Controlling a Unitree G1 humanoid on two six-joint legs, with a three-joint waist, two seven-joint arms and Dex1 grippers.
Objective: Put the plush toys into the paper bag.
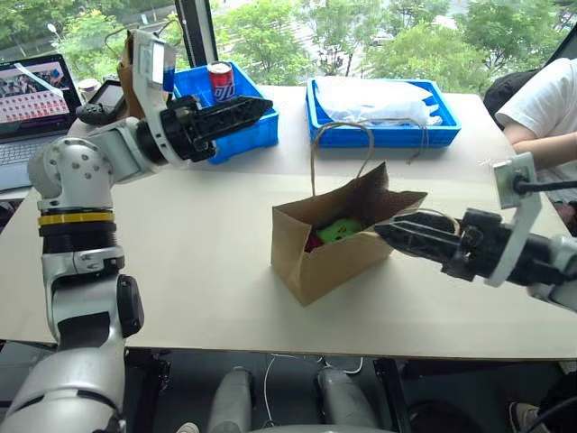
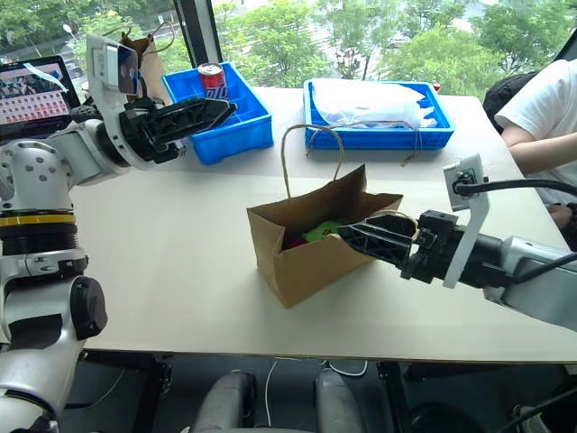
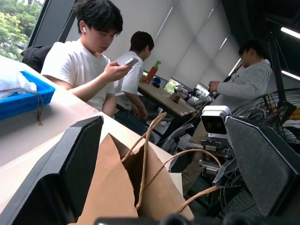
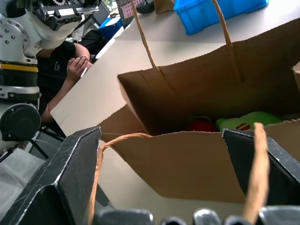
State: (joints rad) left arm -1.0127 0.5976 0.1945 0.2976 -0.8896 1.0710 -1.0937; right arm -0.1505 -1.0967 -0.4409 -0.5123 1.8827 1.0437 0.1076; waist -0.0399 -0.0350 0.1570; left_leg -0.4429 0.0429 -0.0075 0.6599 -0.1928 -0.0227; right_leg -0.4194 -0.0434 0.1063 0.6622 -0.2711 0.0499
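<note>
Your right gripper point(image 2: 347, 233) has its two black fingers spread wide with nothing between them; its tips sit at the near right end of the paper bag point(image 2: 311, 257), close to the rim. In the right wrist view the fingers point(image 4: 70, 168) stand on either side of the bag's open mouth, and one twisted handle point(image 4: 257, 178) crosses in front of the far finger.

Your left gripper point(image 1: 261, 106) is also spread wide and empty. It hangs above the table point(image 1: 198, 262), up and to the left of the bag and well apart from it, pointing right across the table, in front of the blue bin point(image 1: 243, 135) that holds a red can point(image 1: 220, 79).

Both plush toys lie inside the bag: you can see the green one point(image 1: 340, 229) and, just beside it, a bit of the red chili point(image 1: 313, 242). The bag stands upright near the table's middle, mouth open, with one handle loop raised.

Behind it, a second blue bin point(image 1: 383, 133) holds white plastic point(image 1: 379, 101). A laptop point(image 1: 32, 99) sits at the far left, and a person in a white shirt point(image 1: 545, 104) sits at the right edge.
</note>
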